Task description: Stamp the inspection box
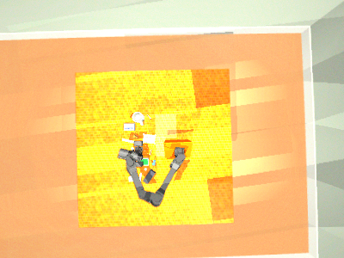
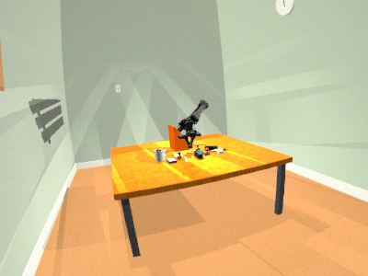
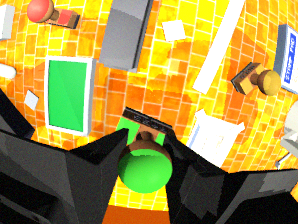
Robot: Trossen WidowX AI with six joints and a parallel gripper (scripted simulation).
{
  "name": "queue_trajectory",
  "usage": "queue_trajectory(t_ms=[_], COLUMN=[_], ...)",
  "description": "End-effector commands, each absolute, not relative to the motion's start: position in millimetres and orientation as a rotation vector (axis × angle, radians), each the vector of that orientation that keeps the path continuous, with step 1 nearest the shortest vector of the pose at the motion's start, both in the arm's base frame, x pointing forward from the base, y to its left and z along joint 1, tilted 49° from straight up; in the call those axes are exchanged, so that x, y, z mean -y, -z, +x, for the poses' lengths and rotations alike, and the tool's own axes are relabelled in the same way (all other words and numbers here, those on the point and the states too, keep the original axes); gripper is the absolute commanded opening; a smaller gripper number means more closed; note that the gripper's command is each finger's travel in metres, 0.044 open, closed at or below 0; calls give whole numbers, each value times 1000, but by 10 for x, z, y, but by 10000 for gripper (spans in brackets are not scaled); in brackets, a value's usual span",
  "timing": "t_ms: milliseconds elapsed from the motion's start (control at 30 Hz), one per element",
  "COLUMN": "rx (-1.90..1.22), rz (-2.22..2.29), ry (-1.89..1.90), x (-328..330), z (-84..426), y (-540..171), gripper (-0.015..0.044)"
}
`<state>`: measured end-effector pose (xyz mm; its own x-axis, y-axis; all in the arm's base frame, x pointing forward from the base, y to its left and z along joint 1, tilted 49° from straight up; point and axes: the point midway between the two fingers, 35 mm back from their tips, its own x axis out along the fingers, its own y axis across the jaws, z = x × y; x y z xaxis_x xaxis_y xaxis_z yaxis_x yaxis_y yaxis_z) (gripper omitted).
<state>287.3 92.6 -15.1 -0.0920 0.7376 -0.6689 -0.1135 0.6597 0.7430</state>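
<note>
In my wrist view I start at the left. At about ten o'clock a stamp with a red knob [image 3: 41,8] lies on its side on the yellow table [image 3: 200,3]. Just below it, at nine o'clock, sits the green ink pad [image 3: 68,95] in its white frame. A small white scrap [image 3: 31,100] lies just beside the pad's left edge.

At twelve o'clock a long grey block [image 3: 129,16] lies on the table, reaching up out of the picture.

At six o'clock is my claw [image 3: 145,156]. It is clenched tight on the green stamp [image 3: 145,169]. I can see the round green knob between the two dark fingers. The stamp's dark foot with its green face pokes out past the fingertips, above the table, to the right of the ink pad and apart from it.

Right beside the stamp, at about four o'clock, lies a white card [image 3: 214,137]. I cannot read what is on it. A long white strip [image 3: 220,39] leans at one o'clock. At three o'clock a stamp with a brown knob [image 3: 258,82] lies on its side. A blue and white thing [image 3: 288,56] shows at the right edge.
</note>
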Motion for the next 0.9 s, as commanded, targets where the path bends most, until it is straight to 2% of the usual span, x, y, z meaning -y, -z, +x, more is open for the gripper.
queue_trajectory(t_ms=[0, 533, 867], rx=[-1506, -1506, -1506], rz=[536, 535, 534], ry=[-772, -772, -770], x=[-907, -862, -1229], z=[2873, 2872, 2861], y=[141, 83, -366], gripper=[0, 0, 0])
